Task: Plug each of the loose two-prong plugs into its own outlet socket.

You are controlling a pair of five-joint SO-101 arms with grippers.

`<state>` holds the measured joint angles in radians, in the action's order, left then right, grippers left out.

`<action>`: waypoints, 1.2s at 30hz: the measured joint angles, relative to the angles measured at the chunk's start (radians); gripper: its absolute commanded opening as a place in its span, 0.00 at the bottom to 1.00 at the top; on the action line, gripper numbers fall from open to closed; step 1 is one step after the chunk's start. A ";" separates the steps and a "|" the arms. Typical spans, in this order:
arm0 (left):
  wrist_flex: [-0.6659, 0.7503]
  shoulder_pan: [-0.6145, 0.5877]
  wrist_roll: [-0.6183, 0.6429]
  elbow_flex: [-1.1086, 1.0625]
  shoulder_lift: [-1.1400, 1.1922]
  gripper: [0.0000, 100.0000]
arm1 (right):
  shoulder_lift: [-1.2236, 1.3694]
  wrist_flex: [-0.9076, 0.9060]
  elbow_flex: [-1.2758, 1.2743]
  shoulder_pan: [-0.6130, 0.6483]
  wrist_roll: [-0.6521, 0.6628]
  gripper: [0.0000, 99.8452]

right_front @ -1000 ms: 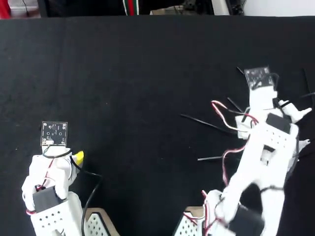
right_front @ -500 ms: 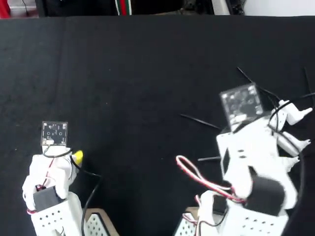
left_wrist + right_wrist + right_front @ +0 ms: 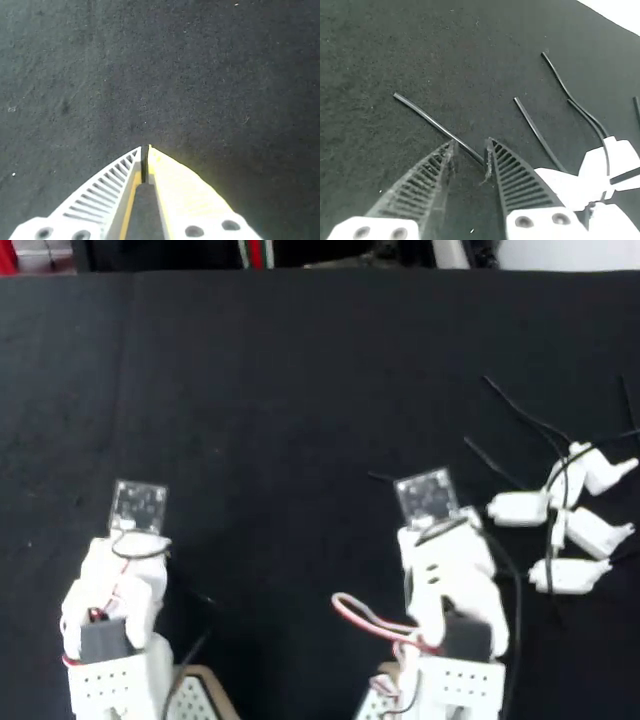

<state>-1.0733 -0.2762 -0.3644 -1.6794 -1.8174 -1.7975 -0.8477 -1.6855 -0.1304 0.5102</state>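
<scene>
**Both arms low in frame, connectors untouched at right**

High view: left arm (image 3: 115,590) sits in the lower left of the frame, right arm (image 3: 450,580) at lower centre-right. Both are over the black table cloth (image 3: 280,390).

Left gripper (image 3: 145,149): closed, the two fingers meet tip to tip with nothing between them. Bare cloth below it in the left wrist view.

Right gripper (image 3: 470,147): narrow gap, holding nothing. In the right wrist view a thin black cable (image 3: 432,122) lies on the cloth and runs into the gap between the tips (can't tell whether it touches either finger).

Task parts: at least five white connector bodies (image 3: 518,507) are clustered at the right edge of the high view, at mid height, just beside each other, with black cords (image 3: 556,510) looped over them. I can't tell plugs from sockets here, and can't see whether any are mated. The cluster is just right of the right arm's wrist, apart from it and well apart from the left arm.

More loose black cable ends (image 3: 510,405) fan out up-left of the cluster (two of them show beside the white bodies in the right wrist view too).
</scene>
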 measured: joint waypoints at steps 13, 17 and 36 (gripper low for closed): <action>0.000 0.008 0.000 -0.002 0.000 0.04 | 0.000 -0.368 -0.003 0.002 0.003 0.10; -0.032 0.008 0.000 -0.002 0.000 0.04 | 0.000 -0.422 -0.003 0.002 0.003 0.10; -0.127 0.008 0.000 -0.002 0.000 0.04 | 0.000 -0.425 -0.003 0.002 0.003 0.10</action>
<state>-1.2006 -0.2685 -0.3644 -1.6809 -1.8174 -1.7975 -1.2727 -1.6886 -0.1289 0.5132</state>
